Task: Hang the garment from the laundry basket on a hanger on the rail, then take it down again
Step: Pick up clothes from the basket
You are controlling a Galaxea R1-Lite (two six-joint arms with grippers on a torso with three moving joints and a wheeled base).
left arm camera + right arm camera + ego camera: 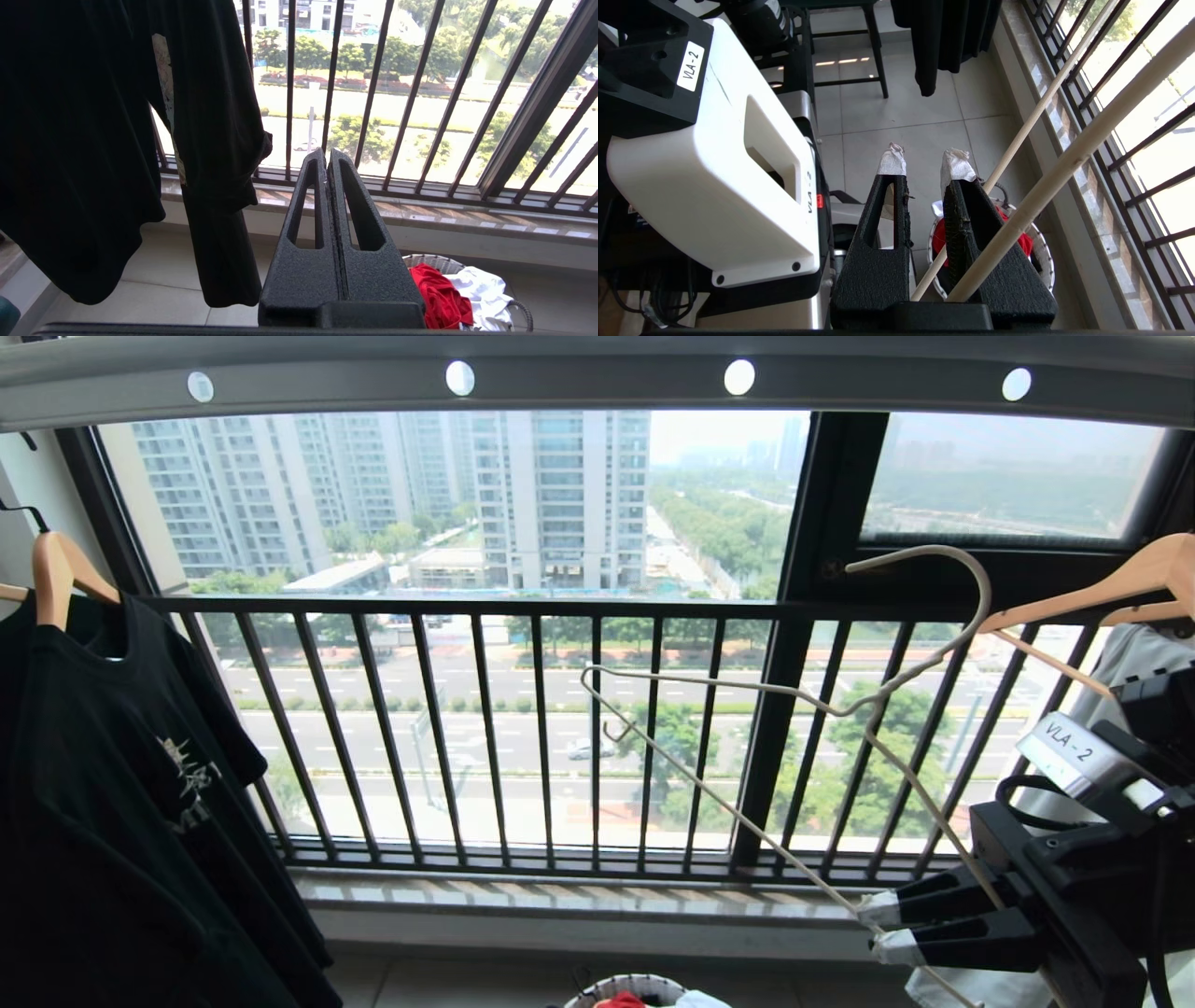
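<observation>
Overhead, the rail (597,378) is seen spanning the far window. A black T-shirt (112,803) is hung at left. The hanger (840,709) is held tilted at right, off the rail, clamped in the right gripper (878,929). The laundry basket (432,262) is set on the near floor, with the garment (439,298) still inside. The left gripper (327,163) is closed, empty.

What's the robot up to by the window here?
The right gripper holds a thin white hanger up in front of the window, below the grey rail and off it. The red garment lies in the laundry basket on the floor. The left gripper is shut and empty.
</observation>
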